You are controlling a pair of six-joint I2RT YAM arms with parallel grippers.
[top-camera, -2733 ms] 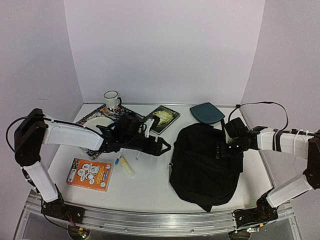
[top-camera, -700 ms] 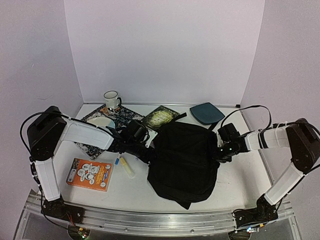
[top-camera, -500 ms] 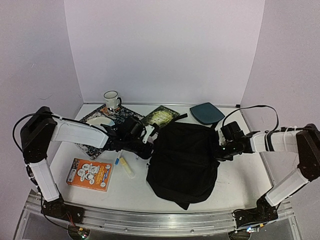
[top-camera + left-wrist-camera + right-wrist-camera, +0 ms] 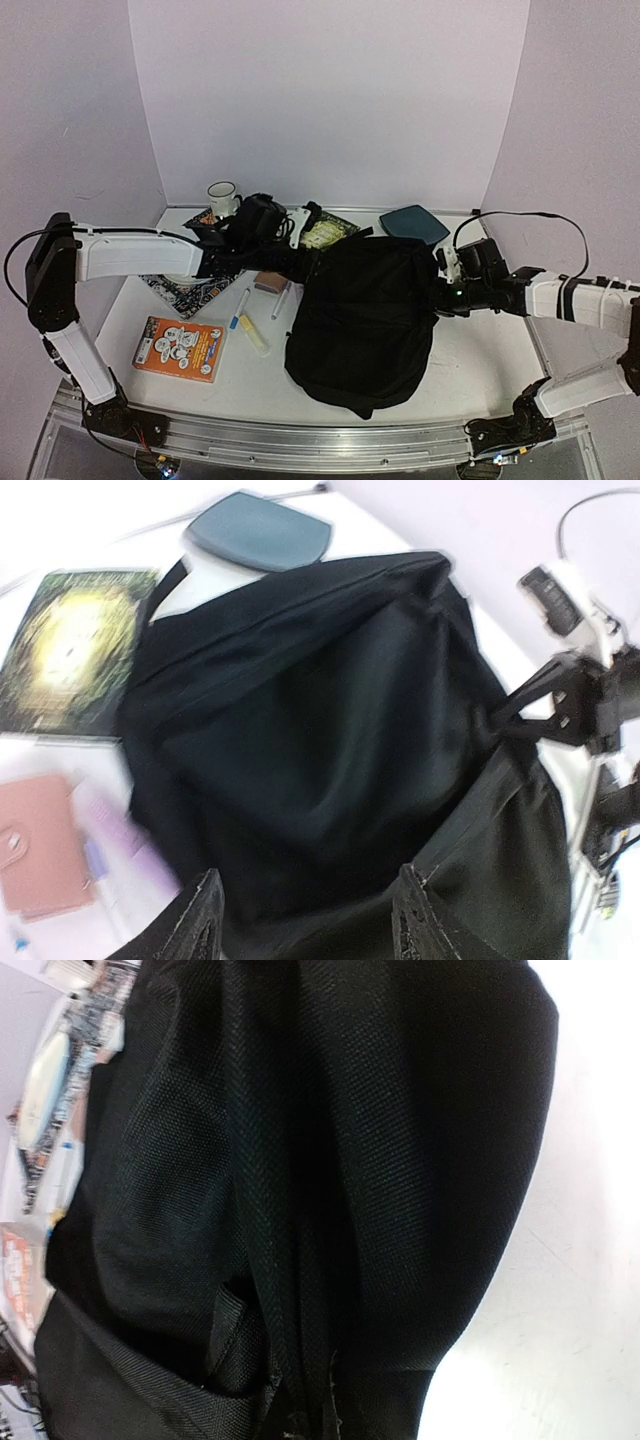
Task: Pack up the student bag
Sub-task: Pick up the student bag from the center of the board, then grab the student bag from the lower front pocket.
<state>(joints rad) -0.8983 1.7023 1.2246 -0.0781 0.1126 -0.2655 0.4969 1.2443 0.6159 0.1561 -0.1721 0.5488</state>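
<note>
Student bag (image 4: 360, 320) shifted left; long axis near-far.

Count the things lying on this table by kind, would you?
Large black fabric backpack: 1
White ceramic mug: 1
Green book: 1
Black-and-white patterned flat mat or book: 1
Orange cardboard box: 1
Pens: 4 (blue-capped marker, white pen, yellow highlighter, purple marker)
Pink wallet: 1
Dark-teal rounded pad: 1
White plate: 1
Total: 12 in view

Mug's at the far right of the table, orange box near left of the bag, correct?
No: the top view shows the mug at the far left of the table, not the far right. The orange box is near left of the student bag.
</note>
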